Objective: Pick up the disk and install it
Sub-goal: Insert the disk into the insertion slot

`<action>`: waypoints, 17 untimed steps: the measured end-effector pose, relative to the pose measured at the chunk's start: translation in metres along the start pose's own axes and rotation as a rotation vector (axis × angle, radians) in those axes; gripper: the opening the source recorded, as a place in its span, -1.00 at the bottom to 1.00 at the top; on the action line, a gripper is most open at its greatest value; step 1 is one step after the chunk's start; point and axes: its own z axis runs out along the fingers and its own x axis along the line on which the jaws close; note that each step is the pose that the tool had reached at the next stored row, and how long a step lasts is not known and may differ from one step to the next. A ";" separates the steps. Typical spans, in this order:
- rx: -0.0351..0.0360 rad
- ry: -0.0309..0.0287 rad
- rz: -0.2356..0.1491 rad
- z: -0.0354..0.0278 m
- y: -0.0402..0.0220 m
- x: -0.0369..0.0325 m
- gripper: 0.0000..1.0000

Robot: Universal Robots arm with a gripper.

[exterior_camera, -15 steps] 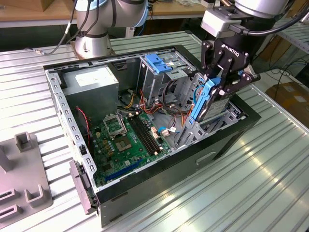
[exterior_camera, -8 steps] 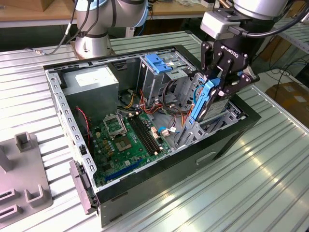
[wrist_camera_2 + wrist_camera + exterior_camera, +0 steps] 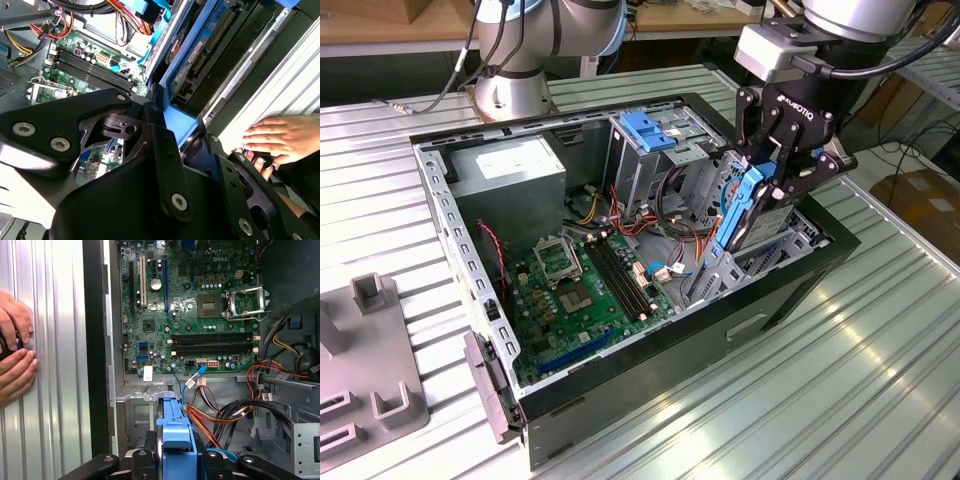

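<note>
Hand (image 3: 772, 186) clamping disk (image 3: 744, 214), upright, grey metal, blue-framed

Black pincer (image 3: 772, 183) downward under the grey wrist, fingers tight on the disk (image 3: 738, 218)

One disk (image 3: 742, 215), one computer case (image 3: 620, 378)
</note>
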 end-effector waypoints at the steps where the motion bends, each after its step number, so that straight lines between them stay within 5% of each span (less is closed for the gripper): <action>1: 0.0000 0.0000 0.000 0.0003 0.0000 0.0000 -0.26; 17: 0.0000 0.0001 0.000 0.0112 0.0000 -0.0005 -0.26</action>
